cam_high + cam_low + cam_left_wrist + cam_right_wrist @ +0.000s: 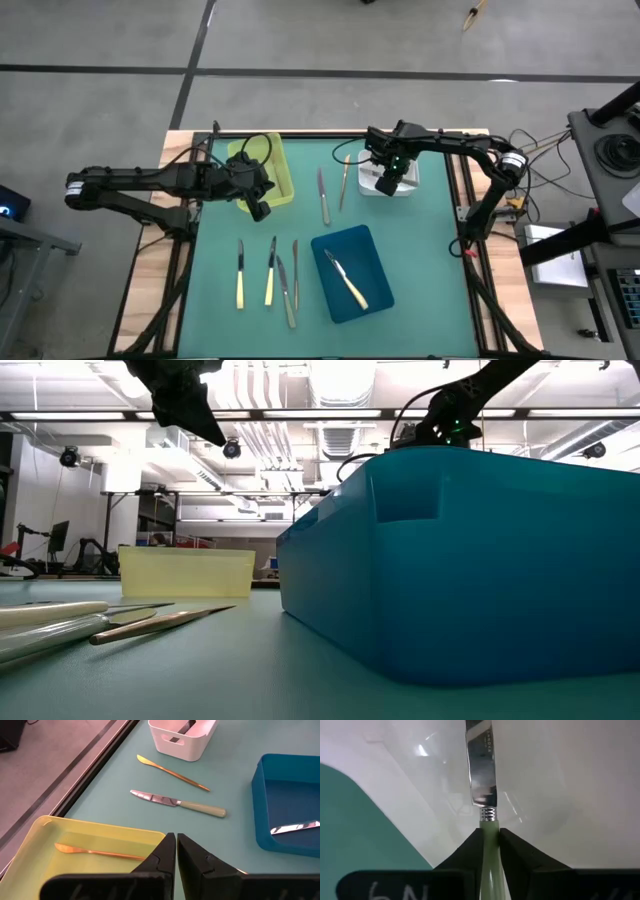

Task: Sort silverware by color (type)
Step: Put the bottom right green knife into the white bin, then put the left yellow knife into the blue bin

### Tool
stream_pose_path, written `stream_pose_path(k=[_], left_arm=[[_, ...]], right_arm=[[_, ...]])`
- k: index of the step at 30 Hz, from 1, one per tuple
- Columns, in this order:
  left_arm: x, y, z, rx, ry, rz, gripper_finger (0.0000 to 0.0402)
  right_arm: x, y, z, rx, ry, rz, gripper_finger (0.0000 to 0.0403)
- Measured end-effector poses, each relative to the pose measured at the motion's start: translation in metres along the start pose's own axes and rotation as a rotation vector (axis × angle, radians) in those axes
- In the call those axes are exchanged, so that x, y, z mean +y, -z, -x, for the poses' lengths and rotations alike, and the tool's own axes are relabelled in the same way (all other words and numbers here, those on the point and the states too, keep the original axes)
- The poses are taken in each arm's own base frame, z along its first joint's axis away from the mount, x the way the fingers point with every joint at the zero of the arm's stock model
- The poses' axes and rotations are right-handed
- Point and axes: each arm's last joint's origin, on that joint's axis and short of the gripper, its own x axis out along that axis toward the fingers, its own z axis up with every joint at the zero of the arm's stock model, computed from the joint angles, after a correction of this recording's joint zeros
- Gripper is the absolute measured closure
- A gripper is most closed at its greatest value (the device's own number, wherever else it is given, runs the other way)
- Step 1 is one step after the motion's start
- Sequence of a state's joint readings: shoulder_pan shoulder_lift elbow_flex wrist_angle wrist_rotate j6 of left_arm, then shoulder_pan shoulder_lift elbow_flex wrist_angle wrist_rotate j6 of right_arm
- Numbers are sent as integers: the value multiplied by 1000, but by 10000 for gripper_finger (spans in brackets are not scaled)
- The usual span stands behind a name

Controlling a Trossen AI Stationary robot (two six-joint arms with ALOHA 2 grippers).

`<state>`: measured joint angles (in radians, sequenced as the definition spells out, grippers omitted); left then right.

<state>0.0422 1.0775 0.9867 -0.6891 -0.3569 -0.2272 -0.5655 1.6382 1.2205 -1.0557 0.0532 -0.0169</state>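
Note:
My right gripper (389, 180) (490, 832) hovers over the white tray (408, 183) and is shut on a light-green-handled knife (482, 765). My left gripper (258, 207) (176, 839) is shut and empty above the near edge of the yellow tray (280, 170), which holds one gold utensil (95, 852). A light-green-handled knife (323, 196) and a gold utensil (344, 180) lie flat on the mat between the trays. Several more pieces (270, 272) lie near the table's near edge. The blue tray (365, 245) holds one knife (346, 279). My right gripper pinches the knife's light-green handle (488, 825) between its two fingers (470, 845), just behind the ribbed collar at the blade end. The fingers lie along the knife. The silver blade (481, 750) reaches past the fingertips into the white tray, lifted off its floor.
The yellow tray (185, 572) and the blue tray (470, 560) stand on the green mat. The white tray (182, 737) sits by the far right. Wooden table edges frame the mat, and cables run along the right arm. Open mat lies between the blue tray and the right edge.

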Motion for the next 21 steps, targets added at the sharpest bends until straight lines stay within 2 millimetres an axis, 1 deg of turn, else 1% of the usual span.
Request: stream_pose_path(k=[10, 16, 21], left_arm=[[0, 0, 0, 0, 0, 0, 402], [0, 0, 0, 0, 0, 0, 402], [0, 0, 0, 0, 0, 0, 402]], right_arm=[[0, 1, 2, -8, 1, 2, 376], [-1, 4, 12, -40, 0, 0, 393], [-1, 4, 18, -83, 0, -10, 394]])
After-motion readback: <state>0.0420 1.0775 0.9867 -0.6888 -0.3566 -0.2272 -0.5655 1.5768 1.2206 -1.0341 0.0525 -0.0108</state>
